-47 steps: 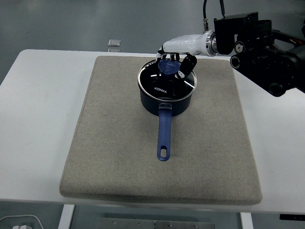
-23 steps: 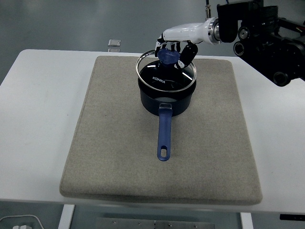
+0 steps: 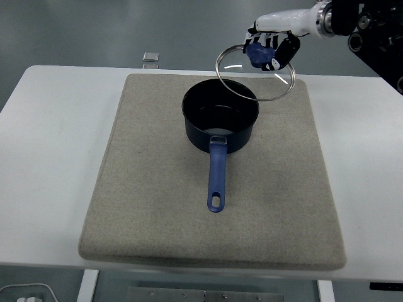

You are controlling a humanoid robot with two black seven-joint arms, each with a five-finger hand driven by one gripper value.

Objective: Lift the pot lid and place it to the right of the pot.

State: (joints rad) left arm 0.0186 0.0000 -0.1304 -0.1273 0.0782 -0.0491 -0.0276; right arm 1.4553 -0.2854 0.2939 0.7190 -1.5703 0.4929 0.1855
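Note:
A dark blue pot with a long blue handle stands open on the grey mat, handle pointing toward the near edge. My right hand is shut on the blue knob of the glass lid. It holds the lid in the air, tilted, above and to the right of the pot's far rim. The left hand is out of view.
The mat covers most of the white table. A small clear object lies at the table's far edge. The right arm's black body fills the top right corner.
My right hand has lifted the lid off the pot and carried it up and to the right. The pot has stayed in place.

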